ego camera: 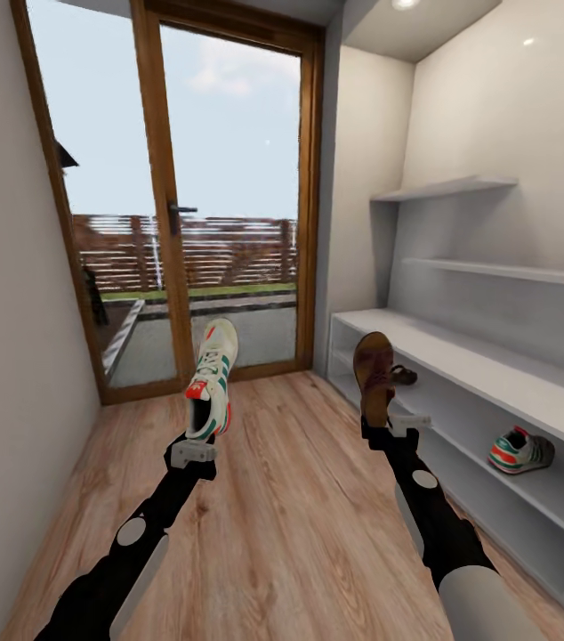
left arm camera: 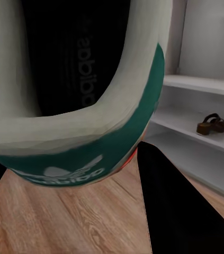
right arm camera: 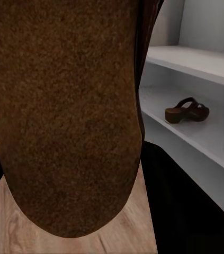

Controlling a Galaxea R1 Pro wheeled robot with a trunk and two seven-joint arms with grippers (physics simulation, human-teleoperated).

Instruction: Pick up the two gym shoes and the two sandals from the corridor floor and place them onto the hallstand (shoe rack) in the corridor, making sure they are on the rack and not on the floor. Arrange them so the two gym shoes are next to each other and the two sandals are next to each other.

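In the head view my left gripper point(ego camera: 198, 442) is shut on the heel of a white gym shoe point(ego camera: 212, 381) with green stripes, held toe-up over the corridor floor point(ego camera: 291, 525). The left wrist view looks into that gym shoe's black-lined opening point(left arm camera: 90, 148). My right gripper point(ego camera: 385, 429) is shut on a dark-brown sandal point(ego camera: 374, 376), also held upright, just in front of the hallstand point(ego camera: 460, 352). Its brown sole point(right arm camera: 64, 116) faces the right wrist camera. A second sandal point(ego camera: 402, 375) point(left arm camera: 212, 124) point(right arm camera: 187, 112) lies on an open shelf near the far end. A second gym shoe point(ego camera: 520, 450) rests on the same shelf, nearer me.
A wood-framed glass door point(ego camera: 171, 205) closes the corridor's far end. A plain wall point(ego camera: 6, 356) runs along the left. Two floating shelves point(ego camera: 447, 188) hang above the hallstand's bench top.
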